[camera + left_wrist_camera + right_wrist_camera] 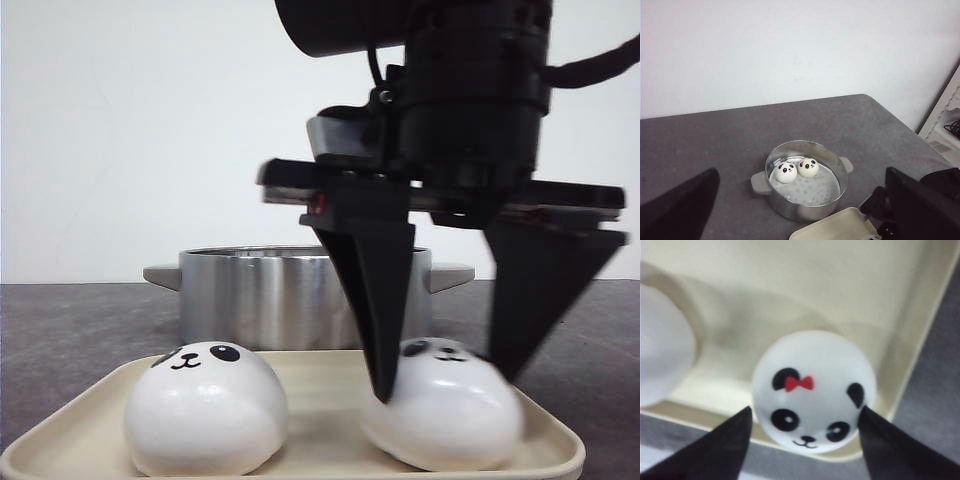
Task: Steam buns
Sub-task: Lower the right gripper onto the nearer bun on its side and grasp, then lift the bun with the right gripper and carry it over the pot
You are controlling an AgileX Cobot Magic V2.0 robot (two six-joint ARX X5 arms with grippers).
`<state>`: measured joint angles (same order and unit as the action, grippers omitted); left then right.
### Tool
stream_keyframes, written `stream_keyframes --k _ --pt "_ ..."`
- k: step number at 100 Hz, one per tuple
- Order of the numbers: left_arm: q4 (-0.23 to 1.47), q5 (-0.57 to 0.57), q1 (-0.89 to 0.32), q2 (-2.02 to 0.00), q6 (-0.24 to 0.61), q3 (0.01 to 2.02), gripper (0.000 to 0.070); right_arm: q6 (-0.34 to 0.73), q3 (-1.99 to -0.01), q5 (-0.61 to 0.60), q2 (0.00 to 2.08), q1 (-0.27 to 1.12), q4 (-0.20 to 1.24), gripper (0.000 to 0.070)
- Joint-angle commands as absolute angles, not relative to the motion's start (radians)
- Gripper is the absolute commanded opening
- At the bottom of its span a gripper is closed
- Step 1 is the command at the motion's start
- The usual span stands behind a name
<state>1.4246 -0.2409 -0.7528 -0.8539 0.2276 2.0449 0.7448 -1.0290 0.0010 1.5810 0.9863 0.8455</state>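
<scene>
My right gripper (452,375) hangs open astride the bun with the red bow (814,390) on the cream tray (330,375), so I should centre it, close gently on the sides, then lift clear toward the steel pot (805,182) holding two buns

**Grey bench with pot and tray**

The bench (715,145) has a dark grey, speckled top. A round steel pot (802,182) with two side handles stands directly on it, beyond the right arm's fingers (385,300). A cream tray (320,395) lies on it beneath those fingers, just beside the pot.
</scene>
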Motion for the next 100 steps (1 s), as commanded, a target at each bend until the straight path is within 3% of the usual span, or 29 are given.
stream_keyframes --k 1,5,36,54,84,100 --pt "1.465 -0.247 -0.759 -0.855 0.228 2.067 0.0677 0.757 -1.037 -0.004 1.608 0.997 0.824 0.0129" --pt "1.465 -0.247 -0.759 -0.855 0.228 2.067 0.0677 0.756 -1.037 -0.004 1.608 0.997 0.814 0.0" --pt "1.465 -0.27 -0.759 -0.855 0.205 2.067 0.0677 0.744 -1.036 0.003 1.608 0.997 0.789 0.0005" --pt "1.465 -0.27 -0.759 -0.855 0.2 2.067 0.0677 0.741 -1.036 0.078 1.583 0.999 0.724 0.0007" --pt "1.465 -0.271 -0.759 -0.855 0.2 2.067 0.0677 0.718 -1.07 0.076 1.322 1.069 0.632 0.0006" --pt "1.465 -0.296 -0.759 -0.856 0.199 2.067 0.0677 0.672 -1.166 0.201 1.193 1.087 0.569 0.0006"
